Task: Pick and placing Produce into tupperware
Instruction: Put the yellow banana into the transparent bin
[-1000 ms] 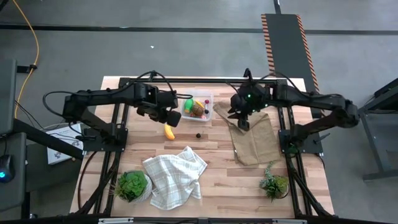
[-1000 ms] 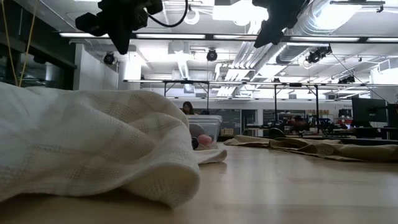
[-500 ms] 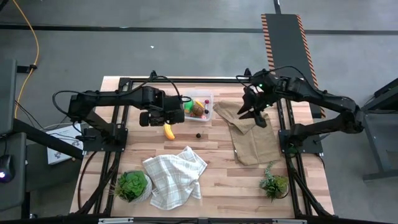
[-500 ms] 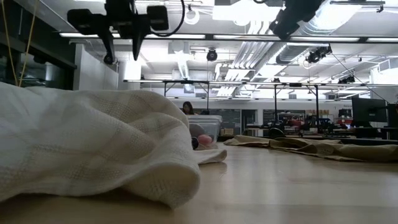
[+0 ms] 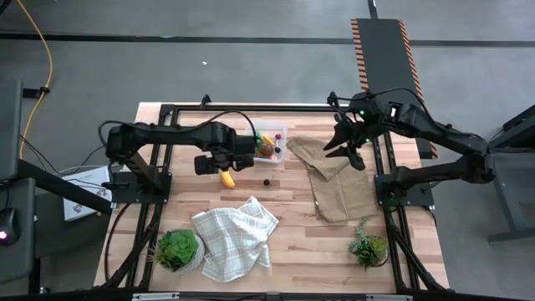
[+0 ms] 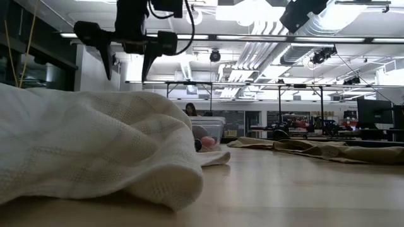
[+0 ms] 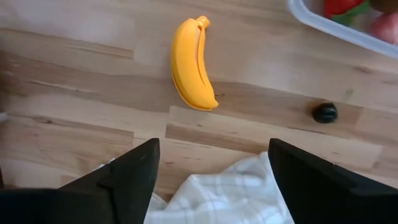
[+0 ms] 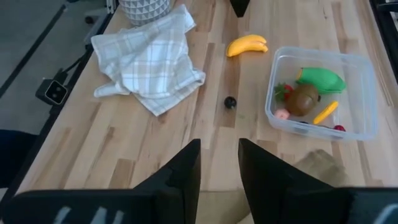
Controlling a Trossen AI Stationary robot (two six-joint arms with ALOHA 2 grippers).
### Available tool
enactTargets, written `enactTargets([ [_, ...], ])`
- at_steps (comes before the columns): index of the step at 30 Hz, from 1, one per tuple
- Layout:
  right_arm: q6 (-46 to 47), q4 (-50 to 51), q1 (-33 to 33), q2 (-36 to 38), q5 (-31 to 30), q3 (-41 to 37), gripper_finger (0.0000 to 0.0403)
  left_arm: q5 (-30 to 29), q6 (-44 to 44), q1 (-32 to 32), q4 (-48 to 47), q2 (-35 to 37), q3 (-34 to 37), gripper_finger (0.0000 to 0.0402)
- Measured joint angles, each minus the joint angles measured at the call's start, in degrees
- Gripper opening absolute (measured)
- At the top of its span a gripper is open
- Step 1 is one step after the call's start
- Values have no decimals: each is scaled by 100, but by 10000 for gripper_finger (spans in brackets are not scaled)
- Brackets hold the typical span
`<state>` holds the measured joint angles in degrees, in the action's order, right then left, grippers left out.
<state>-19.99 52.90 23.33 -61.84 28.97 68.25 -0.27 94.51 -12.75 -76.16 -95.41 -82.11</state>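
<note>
A yellow banana (image 7: 193, 65) lies flat on the wooden table, with a small dark berry (image 7: 324, 112) beside it. My left gripper (image 7: 214, 168) hangs open above the banana (image 5: 226, 176), pointing straight down, fingers wide apart and touching nothing. The clear tupperware (image 8: 320, 93) stands behind them at the far middle. It holds a green piece, a brown kiwi-like oval, a small yellow piece and red berries. My right gripper (image 8: 219, 171) hovers over a brown cloth to the tupperware's right, with a narrow empty gap between its fingers.
A white checked cloth (image 5: 234, 238) lies crumpled near the front middle and fills the low view's foreground. The brown burlap cloth (image 5: 338, 180) covers the right side. Two potted plants (image 5: 178, 248) (image 5: 368, 247) stand at the near corners. Bare wood lies around the banana.
My left gripper has opened wide, rolled about its own axis and sunk toward the banana. My right gripper has drawn away from the tupperware toward the table's right edge and risen a little. The produce and cloths have not moved.
</note>
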Motion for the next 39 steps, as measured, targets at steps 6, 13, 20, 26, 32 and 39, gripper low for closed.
enactTargets([
  [6,45,5,0,24,0,0,99,251,-68,-169,352,-32,453,284],
  [13,44,3,0,23,-2,0,99,405,-276,-311,944,-30,983,265],
  [20,63,3,0,21,-2,0,99,581,-216,-396,1170,-29,1566,258],
  [26,63,-38,0,4,-2,0,99,573,-277,-457,1762,-29,1908,258],
  [32,107,-72,-2,-13,-7,0,99,584,-277,-681,2116,-29,2172,258],
  [39,173,-88,0,-13,-17,0,99,560,-514,-971,2216,-27,2201,257],
])
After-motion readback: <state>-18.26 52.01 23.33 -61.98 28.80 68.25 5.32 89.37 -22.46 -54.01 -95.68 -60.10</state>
